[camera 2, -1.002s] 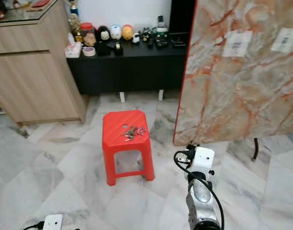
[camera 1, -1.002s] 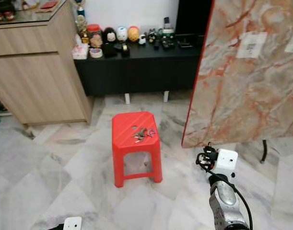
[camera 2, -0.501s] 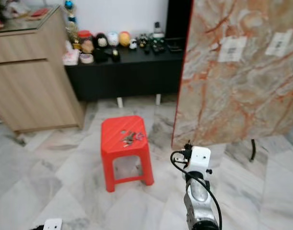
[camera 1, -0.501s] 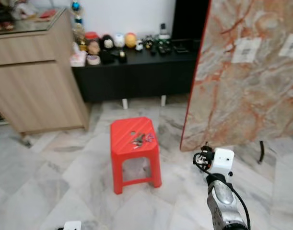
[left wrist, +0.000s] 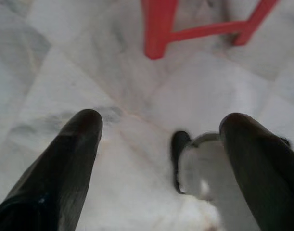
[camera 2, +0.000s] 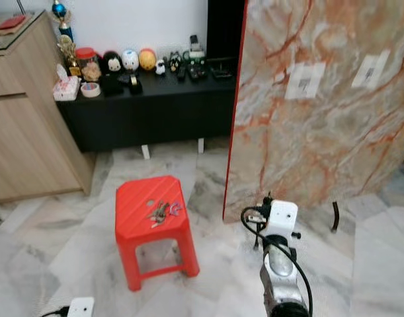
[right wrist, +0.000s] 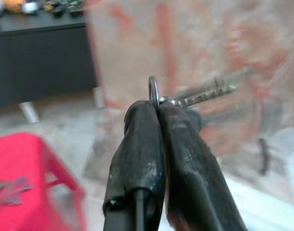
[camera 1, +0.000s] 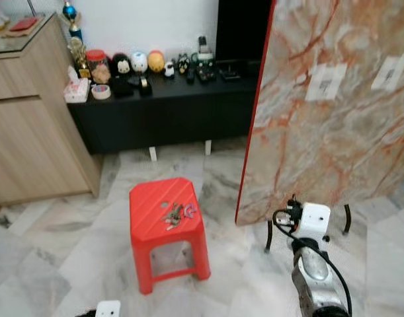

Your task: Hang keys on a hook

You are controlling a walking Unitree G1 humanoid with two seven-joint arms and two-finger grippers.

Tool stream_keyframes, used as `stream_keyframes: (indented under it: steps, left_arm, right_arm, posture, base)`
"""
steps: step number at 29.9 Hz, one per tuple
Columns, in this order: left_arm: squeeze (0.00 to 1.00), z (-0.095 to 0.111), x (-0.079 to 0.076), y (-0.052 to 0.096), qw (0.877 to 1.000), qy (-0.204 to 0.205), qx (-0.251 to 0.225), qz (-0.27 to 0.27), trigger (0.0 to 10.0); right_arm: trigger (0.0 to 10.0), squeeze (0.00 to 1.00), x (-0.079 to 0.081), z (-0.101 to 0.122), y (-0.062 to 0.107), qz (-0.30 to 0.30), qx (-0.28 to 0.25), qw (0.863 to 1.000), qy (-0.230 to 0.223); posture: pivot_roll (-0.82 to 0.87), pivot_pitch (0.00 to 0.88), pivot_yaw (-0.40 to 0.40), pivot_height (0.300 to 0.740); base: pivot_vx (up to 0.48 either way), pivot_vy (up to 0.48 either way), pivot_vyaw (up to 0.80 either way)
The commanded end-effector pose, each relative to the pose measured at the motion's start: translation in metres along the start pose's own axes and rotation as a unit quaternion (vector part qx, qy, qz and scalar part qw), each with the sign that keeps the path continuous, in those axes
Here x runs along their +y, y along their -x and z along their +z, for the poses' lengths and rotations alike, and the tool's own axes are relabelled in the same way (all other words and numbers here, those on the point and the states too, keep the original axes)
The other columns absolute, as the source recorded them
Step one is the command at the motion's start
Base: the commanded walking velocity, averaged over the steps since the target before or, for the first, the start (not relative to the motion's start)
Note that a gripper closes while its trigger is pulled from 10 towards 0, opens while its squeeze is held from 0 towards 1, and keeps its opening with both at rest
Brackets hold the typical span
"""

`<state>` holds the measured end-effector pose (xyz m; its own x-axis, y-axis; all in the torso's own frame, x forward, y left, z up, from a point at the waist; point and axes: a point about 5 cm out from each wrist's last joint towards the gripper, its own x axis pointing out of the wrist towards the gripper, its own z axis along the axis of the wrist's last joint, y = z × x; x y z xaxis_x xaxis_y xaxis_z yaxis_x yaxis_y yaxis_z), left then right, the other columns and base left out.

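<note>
From the head camera, a red stool (camera 1: 167, 218) stands on the marble floor (camera 1: 49, 238), and a small bunch of keys (camera 1: 174, 213) lies on its seat, toward the right side. Behind it a long black bench (camera 1: 155, 105) against the wall carries a row of small figures (camera 1: 139, 63), a tape roll (camera 1: 101, 91) and a tissue box (camera 1: 76, 91), with a wooden cabinet (camera 1: 30, 125) on its left. A large marble slab (camera 1: 334, 112) leans upright to the right of the stool. The right arm (camera 1: 314, 284) rises in front of the slab, with a white camera block (camera 1: 314, 218) at the wrist. In the left wrist view, the left gripper (left wrist: 161, 159) hangs low over the floor with its two black fingers (left wrist: 65, 163) wide apart and holding nothing; the stool legs are ahead of it. In the right wrist view, the right gripper (right wrist: 156, 113) is pressed closed on a key ring (right wrist: 153, 94) — one key (right wrist: 204, 95) sticks out sideways from the tips, in front of the slab.
</note>
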<state>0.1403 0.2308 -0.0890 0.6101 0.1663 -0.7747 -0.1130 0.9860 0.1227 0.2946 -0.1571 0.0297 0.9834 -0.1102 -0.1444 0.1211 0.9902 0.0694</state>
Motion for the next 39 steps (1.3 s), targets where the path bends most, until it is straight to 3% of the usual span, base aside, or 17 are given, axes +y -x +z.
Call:
stream_keyframes:
  steps: [1,4,39]
  left_arm:
    - [0.0,-0.0007,-0.0057,-0.0003,1.0,-0.001,0.002,-0.007,10.0]
    - [0.0,-0.0003,-0.0068,-0.0004,1.0,-0.002,0.001,-0.007,10.0]
    - [0.0,0.0011,-0.0092,-0.001,1.0,0.0,-0.001,-0.005,10.0]
  right_arm:
    - [10.0,0.0,-0.0096,0.0017,-0.0007,-0.01,-0.004,1.0,0.006]
    - [10.0,0.0,-0.0098,0.0017,-0.0007,-0.01,-0.004,1.0,0.006]
    - [10.0,0.0,-0.0142,0.0045,-0.001,-0.03,-0.015,0.999,0.009]
  posture:
    - [0.01,0.003,-0.007,0.74]
    - [0.01,0.002,-0.009,0.74]
    - [0.01,0.018,-0.01,0.74]
  base:
    - [0.266,0.0,-0.79]
    - [0.266,0.0,-0.79]
    - [0.255,0.0,0.0]
